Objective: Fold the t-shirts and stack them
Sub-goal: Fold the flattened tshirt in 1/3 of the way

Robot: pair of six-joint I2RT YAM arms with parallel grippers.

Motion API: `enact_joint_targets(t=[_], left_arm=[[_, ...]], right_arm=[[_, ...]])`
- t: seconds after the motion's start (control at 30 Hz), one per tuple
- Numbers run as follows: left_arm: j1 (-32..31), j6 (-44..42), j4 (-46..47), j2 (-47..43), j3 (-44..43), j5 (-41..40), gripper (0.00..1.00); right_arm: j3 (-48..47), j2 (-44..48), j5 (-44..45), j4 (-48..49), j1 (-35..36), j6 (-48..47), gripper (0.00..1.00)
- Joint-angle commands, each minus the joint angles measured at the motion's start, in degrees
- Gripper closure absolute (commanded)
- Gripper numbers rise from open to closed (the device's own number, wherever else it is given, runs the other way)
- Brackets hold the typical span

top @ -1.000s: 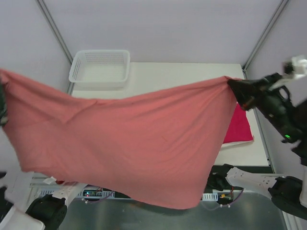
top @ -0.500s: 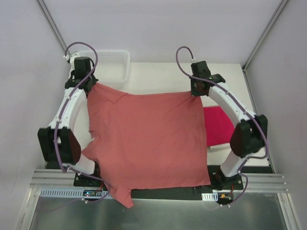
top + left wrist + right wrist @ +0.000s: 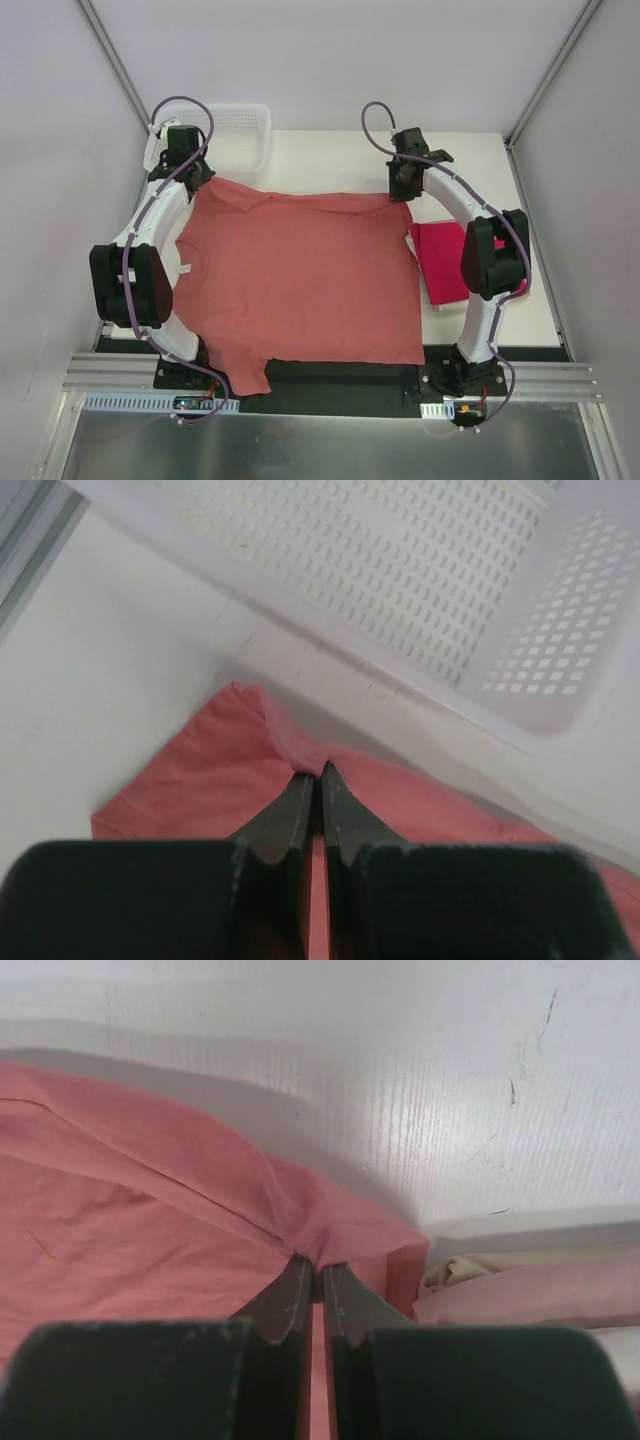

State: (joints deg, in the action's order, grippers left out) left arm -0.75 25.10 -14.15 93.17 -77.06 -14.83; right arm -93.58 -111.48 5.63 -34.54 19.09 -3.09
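Pink t-shirt [image 3: 300, 280] spread flat mid-frame, crimson t-shirt [image 3: 455, 262] folded on the right.
I've got left gripper [image 3: 320, 780] and right gripper [image 3: 318, 1272] each pinched tight on its top corners.

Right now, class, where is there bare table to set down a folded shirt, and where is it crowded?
Bare table: the far strip between basket and right gripper, beyond the salmon shirt; also the far right corner past the crimson shirt. Middle and left: covered.

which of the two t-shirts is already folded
The crimson-magenta cotton t-shirt on the right, a folded rectangle; the salmon-pink cotton t-shirt lies spread open, far corners pinched by the left gripper and right gripper.
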Motion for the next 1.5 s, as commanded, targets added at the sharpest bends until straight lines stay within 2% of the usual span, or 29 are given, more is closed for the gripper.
enact_joint_targets(t=[0.0,0.3,0.53,0.73,0.9,1.17,1.4,1.43,1.47], left_arm=[[0.1,1.4,1.2,-5.4,4.6,0.6,1.00],[0.0,7.5,-2.2,-27.1,21.2,0.7,1.00],[0.1,15.0,-8.3,-38.7,32.6,3.8,1.00],[0.1,20.7,-16.3,-45.9,35.8,5.2,1.00],[0.0,23.2,-23.4,-52.9,36.3,2.5,1.00],[0.1,24.2,-28.1,-56.2,35.3,4.4,1.00],[0.0,24.5,-33.0,-59.1,39.7,4.3,1.00],[0.0,24.5,-34.0,-59.7,40.0,4.5,0.99],[0.0,24.4,-34.7,-60.5,40.0,4.8,0.93]], right_arm=[[0.3,3.9,-1.9,1.1,-0.2,0.2,0.96],[8.8,12.3,-2.4,1.5,-0.2,0.0,0.95],[13.5,16.6,-1.2,0.9,-0.2,-0.2,0.94],[14.7,18.1,-1.0,0.5,-0.2,-0.7,0.94],[14.7,17.5,-0.8,0.3,-0.2,-0.8,0.93],[15.2,17.8,-0.7,0.3,-0.2,-1.0,0.93],[20.5,21.1,-1.2,-0.6,0.0,1.0,0.82],[21.4,21.7,-0.9,-0.6,0.0,1.7,0.80],[23.2,22.6,-0.6,-0.7,0.0,1.9,0.79]])
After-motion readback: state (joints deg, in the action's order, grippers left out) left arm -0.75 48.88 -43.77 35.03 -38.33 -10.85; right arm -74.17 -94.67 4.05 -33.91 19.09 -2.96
